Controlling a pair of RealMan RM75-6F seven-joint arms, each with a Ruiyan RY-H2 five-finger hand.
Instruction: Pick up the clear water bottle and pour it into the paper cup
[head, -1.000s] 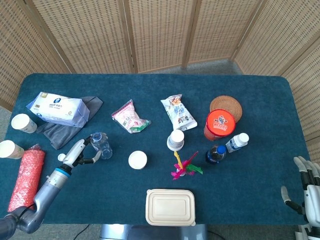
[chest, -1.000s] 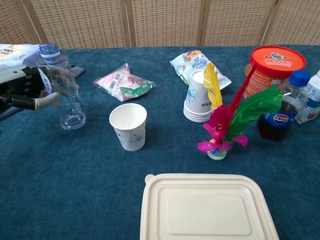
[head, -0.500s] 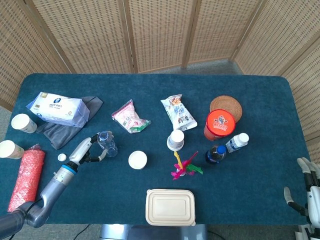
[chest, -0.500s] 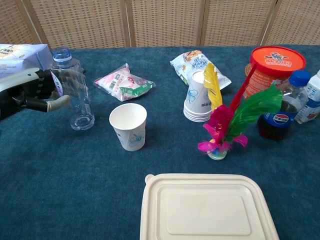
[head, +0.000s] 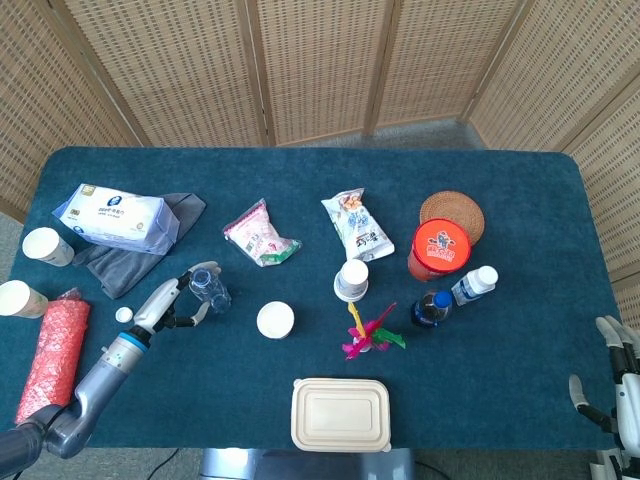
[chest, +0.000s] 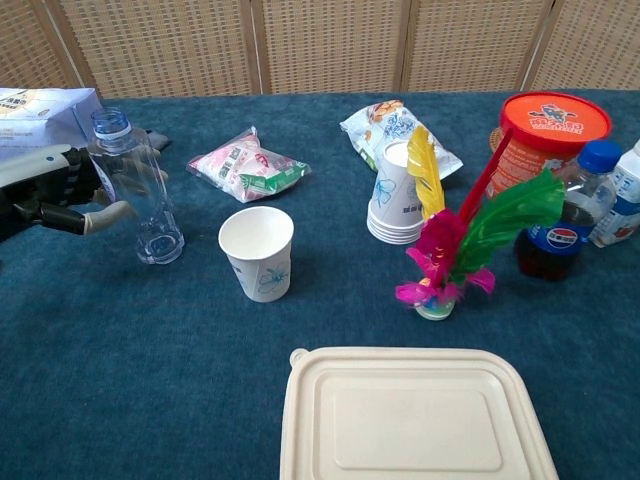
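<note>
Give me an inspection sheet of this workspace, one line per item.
Surface: dark blue cloth-covered table.
Job's things: clear plastic water bottle, uncapped, upright; white paper cup, upright, open, to its right.
Clutter: stacked paper cups, feather shuttlecock, beige lidded food box, snack packets, dark cola bottle, orange-lidded tub, tissue pack.
Hands: left hand grips the bottle; right hand at table's edge, holds nothing.
Cables: thin black cable on the floor by the table's near edge.
Surroundings: woven folding screens.
</note>
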